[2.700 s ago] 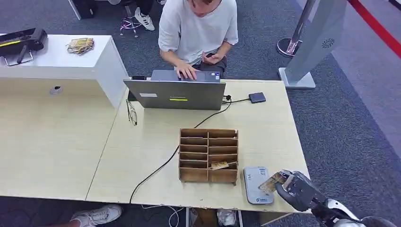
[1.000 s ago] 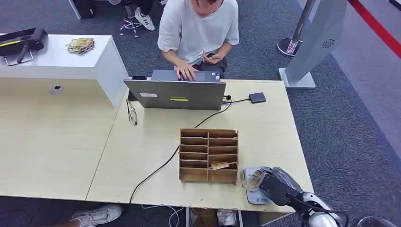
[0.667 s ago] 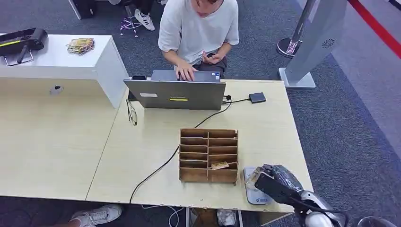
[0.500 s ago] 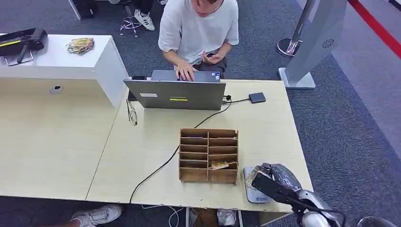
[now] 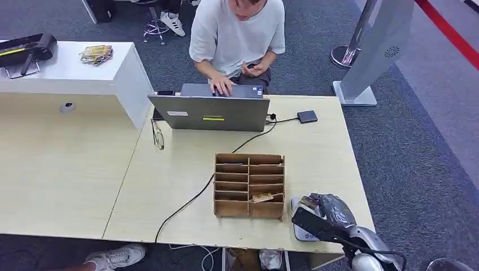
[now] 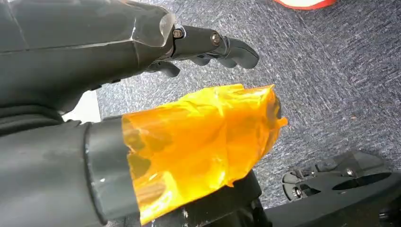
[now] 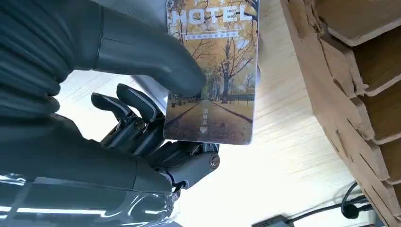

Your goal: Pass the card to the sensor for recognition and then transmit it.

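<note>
While pinched between thumb and fingers (image 7: 142, 123) of right hand (image 5: 330, 208): hotel key card (image 7: 213, 71), held flat over card reader (image 5: 298, 232) beside wooden organiser (image 5: 248, 185) for scanning. Left hand (image 6: 142, 94): idle, fingers loosely apart, holding nothing.

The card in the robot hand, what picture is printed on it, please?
An avenue of golden autumn trees on the card, clearest in the right wrist view.

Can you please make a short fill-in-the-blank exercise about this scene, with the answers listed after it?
1. The right hand holds a card printed with the word ____.
2. That hand is over the grey ____ beside the wooden rack.
3. A black cable runs from the ____ across the table.
4. The person has one hand on the laptop and holds ____ in the other.

Answers: HOTEL; reader; laptop; nothing
</note>
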`<state>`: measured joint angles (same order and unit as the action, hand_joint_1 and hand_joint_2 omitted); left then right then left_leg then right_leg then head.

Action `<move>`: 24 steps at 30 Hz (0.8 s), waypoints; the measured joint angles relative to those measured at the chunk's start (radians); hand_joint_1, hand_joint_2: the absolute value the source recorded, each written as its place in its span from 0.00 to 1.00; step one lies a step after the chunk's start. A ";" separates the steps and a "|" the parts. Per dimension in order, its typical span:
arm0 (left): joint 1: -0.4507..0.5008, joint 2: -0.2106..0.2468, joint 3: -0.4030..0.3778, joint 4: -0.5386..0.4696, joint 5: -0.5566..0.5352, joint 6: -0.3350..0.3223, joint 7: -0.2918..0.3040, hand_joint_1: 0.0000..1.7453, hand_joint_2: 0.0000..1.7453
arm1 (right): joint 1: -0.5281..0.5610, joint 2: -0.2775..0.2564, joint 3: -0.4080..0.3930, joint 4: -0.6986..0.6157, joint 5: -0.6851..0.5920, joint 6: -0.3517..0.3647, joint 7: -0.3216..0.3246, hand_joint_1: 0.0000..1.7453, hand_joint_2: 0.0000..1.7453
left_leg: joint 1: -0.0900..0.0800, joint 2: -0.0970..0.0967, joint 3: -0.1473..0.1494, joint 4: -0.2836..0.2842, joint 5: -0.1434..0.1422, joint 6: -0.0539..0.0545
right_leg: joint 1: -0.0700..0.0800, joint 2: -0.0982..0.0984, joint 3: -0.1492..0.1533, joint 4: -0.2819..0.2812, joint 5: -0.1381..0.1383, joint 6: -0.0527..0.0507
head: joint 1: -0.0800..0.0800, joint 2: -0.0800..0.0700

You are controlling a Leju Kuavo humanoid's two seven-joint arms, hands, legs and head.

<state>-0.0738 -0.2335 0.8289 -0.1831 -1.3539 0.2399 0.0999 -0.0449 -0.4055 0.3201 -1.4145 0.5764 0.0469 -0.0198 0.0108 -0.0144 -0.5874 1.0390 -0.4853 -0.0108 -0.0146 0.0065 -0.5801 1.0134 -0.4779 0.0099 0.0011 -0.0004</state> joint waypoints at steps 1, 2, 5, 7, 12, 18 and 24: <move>0.000 0.000 0.000 0.000 -0.001 0.000 0.000 0.00 0.00 | -0.001 0.003 0.002 0.001 0.009 -0.002 0.005 1.00 1.00 | 0.000 0.000 0.000 0.000 0.000 0.000 | 0.000 0.000 0.000 0.000 0.000 0.000 | 0.000 0.000; 0.000 0.000 0.000 0.000 -0.002 0.000 0.000 0.00 0.00 | -0.001 0.005 0.004 0.002 0.019 -0.003 0.011 1.00 1.00 | 0.000 0.000 0.000 0.000 0.000 0.000 | 0.000 0.000 0.000 0.000 0.000 0.000 | 0.000 0.000; 0.000 0.000 0.000 0.000 -0.006 -0.001 0.000 0.00 0.00 | -0.005 0.016 0.009 0.011 0.059 -0.010 0.031 1.00 1.00 | 0.000 0.000 0.000 0.000 0.000 0.000 | 0.000 0.000 0.000 0.000 0.000 0.000 | 0.000 0.000; -0.001 -0.002 0.000 0.000 -0.008 -0.001 0.001 0.00 0.00 | -0.007 0.025 0.012 0.020 0.082 -0.018 0.040 1.00 1.00 | 0.000 0.000 0.000 0.000 0.000 0.000 | 0.000 0.000 0.000 0.000 0.000 0.000 | 0.000 0.000; -0.001 -0.006 -0.002 0.000 -0.012 -0.003 0.005 0.00 0.00 | -0.013 0.042 0.018 0.039 0.137 -0.035 0.068 1.00 1.00 | 0.000 0.000 0.001 0.000 0.000 0.000 | 0.000 0.000 0.001 0.000 0.000 0.000 | 0.000 0.000; -0.002 -0.006 -0.004 0.000 -0.015 -0.007 0.014 0.00 0.00 | -0.020 0.058 0.022 0.060 0.154 -0.037 0.072 1.00 1.00 | 0.000 0.000 0.002 0.000 0.000 0.000 | 0.000 0.000 0.001 0.000 0.000 0.000 | 0.000 0.000; -0.002 -0.006 -0.006 0.000 -0.012 -0.007 0.014 0.00 0.00 | -0.030 0.061 0.018 0.072 0.066 0.014 0.006 1.00 1.00 | 0.000 0.000 0.002 0.000 0.000 0.000 | 0.000 0.000 0.002 0.000 0.000 0.000 | 0.000 0.000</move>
<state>-0.0754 -0.2396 0.8225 -0.1831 -1.3657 0.2331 0.1141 -0.0750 -0.3445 0.3380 -1.3424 0.6424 0.0607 -0.0141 0.0109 -0.0140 -0.5851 1.0391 -0.4853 -0.0109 -0.0146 0.0067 -0.5782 1.0134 -0.4777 0.0101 0.0015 -0.0004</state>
